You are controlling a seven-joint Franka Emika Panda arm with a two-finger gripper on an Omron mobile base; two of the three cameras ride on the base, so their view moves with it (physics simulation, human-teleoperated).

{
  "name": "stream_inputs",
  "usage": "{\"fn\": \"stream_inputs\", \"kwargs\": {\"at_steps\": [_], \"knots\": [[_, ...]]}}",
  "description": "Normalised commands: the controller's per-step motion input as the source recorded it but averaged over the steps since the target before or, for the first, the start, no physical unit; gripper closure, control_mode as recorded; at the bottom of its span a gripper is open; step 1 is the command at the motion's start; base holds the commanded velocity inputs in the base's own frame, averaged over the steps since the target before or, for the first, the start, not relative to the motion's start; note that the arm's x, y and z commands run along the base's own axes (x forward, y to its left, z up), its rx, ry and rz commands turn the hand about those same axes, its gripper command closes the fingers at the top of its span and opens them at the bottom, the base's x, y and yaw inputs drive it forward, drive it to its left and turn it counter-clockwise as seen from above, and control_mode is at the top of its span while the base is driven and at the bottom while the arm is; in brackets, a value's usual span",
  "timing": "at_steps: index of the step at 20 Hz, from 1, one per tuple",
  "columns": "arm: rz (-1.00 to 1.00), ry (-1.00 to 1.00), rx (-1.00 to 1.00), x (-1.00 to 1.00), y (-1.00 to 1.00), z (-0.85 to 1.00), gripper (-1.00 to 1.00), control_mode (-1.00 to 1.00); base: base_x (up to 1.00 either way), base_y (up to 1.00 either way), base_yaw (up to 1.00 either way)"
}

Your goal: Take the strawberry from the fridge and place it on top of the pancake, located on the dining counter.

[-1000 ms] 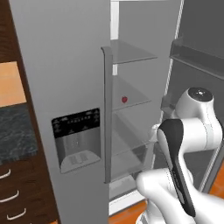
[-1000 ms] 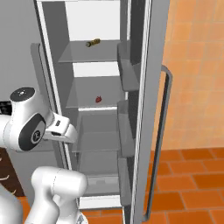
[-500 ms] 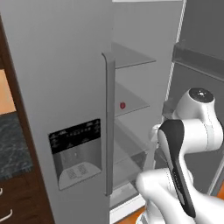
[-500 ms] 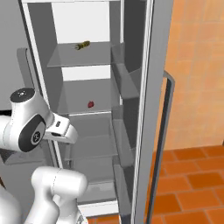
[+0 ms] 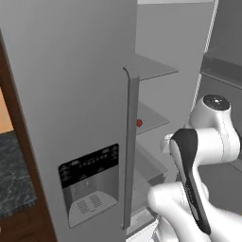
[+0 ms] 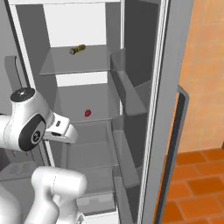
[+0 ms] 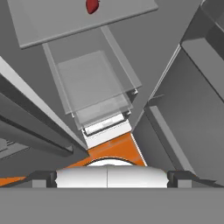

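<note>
The light-grey fridge (image 5: 71, 94) stands close in front, its left door with the black dispenser (image 5: 90, 182) shut and its right side open (image 6: 83, 78). The tiny red strawberry (image 6: 88, 113) lies on the middle clear shelf, also seen as the strawberry (image 5: 139, 123) just past the left door's edge and the strawberry (image 7: 92, 5) at the top of the hand view. My gripper (image 7: 111, 178) is closed and empty, fingertips (image 7: 43, 178) together, below and in front of the strawberry's shelf. The pancake and the dining counter are out of view.
A small yellowish-olive item (image 6: 78, 49) lies on the upper shelf. The open right door (image 6: 170, 109) carries bins (image 6: 131, 109) beside the shelves. Clear drawers (image 7: 94, 87) sit below the strawberry's shelf. The long door handle (image 5: 130, 142) is near my arm. Orange floor tiles (image 6: 192, 183) lie to the right.
The whole picture has shifted and the fridge has grown larger: the base has driven closer to it. The arm's pose looks the same, and the strawberry stays on its shelf.
</note>
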Motion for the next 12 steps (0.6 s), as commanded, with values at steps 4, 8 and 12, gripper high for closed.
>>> {"fn": "stream_inputs", "kwargs": {"at_steps": [4, 8, 12], "knots": [[0.00, 0.00, 0.00, 0.00, 0.00, 0.00, -1.00, 1.00, 0.37, 0.00, -0.02], [0.00, 0.00, 0.00, 0.00, 0.00, 0.00, -1.00, 1.00, 0.20, -0.11, 0.07], [0.00, 0.00, 0.00, 0.00, 0.00, 0.00, -1.00, 1.00, 0.12, -0.20, 0.13]]}}
